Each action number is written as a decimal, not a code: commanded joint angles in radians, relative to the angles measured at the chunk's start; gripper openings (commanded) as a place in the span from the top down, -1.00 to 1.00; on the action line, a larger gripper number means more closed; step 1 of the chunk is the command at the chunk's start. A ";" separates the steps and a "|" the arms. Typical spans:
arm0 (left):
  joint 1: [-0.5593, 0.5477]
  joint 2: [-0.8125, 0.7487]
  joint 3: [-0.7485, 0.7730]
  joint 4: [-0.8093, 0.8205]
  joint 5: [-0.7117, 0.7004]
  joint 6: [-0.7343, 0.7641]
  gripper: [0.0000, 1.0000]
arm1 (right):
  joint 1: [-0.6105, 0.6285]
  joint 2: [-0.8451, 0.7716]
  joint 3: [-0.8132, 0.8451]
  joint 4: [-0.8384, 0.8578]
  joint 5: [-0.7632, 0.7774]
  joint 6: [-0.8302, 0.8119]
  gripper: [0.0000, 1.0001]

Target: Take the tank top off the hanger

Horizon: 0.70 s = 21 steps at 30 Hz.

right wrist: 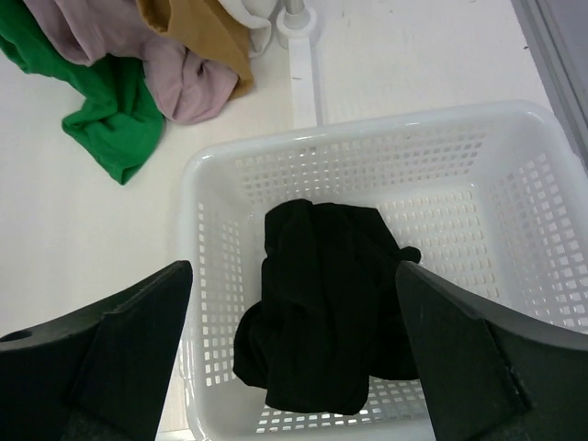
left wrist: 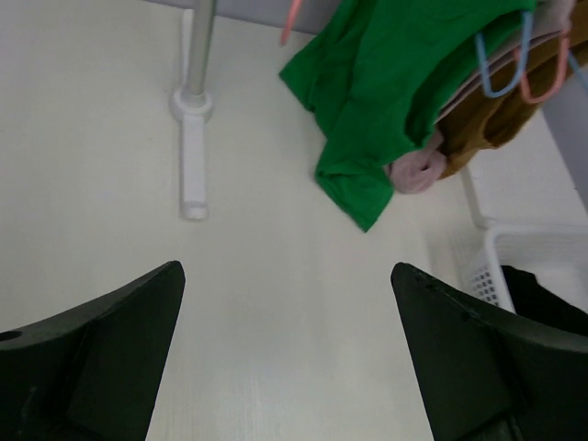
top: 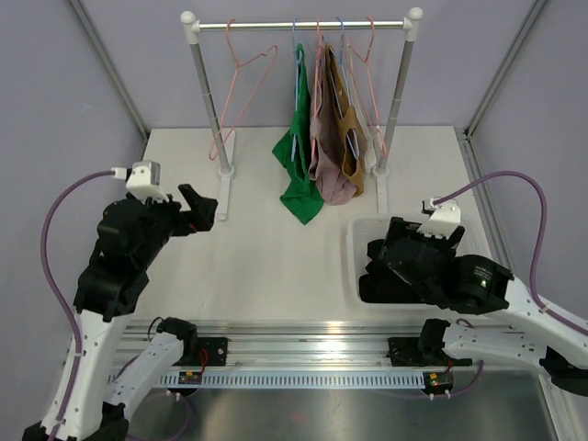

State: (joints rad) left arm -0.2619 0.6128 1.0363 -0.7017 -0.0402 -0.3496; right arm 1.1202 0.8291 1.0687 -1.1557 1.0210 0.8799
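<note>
Four tank tops hang on hangers at the rail's middle and right: a green one (top: 299,170), a mauve one, a mustard one and a white one. Their hems rest on the table. A black garment (right wrist: 322,294) lies crumpled in the white basket (right wrist: 367,133). My right gripper (right wrist: 294,271) is open and empty well above it. My left gripper (top: 202,209) is open and empty, high over the table left of the rack, facing the green top (left wrist: 386,83).
An empty pink hanger (top: 241,92) hangs at the rail's left end. The rack's left foot (left wrist: 191,156) and right post (top: 397,92) stand on the table. The basket (top: 354,248) sits at the right, mostly under my right arm. Walls close off three sides.
</note>
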 commanded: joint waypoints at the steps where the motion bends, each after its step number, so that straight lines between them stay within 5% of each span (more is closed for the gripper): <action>1: -0.057 0.146 0.178 0.113 0.146 -0.041 -0.98 | 0.004 -0.054 0.050 0.046 0.042 -0.109 -0.99; 7: -0.270 0.513 0.632 -0.042 -0.044 0.009 -0.98 | 0.006 -0.168 -0.016 0.263 -0.127 -0.279 -0.99; 21: -0.281 1.220 1.352 0.021 -0.075 0.089 -0.98 | 0.006 -0.228 -0.084 0.310 -0.328 -0.268 -0.92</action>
State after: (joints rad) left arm -0.5404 1.7584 2.2566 -0.7235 -0.0753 -0.2905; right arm 1.1202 0.6174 0.9886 -0.8925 0.7574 0.6235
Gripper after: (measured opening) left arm 0.987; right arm 0.969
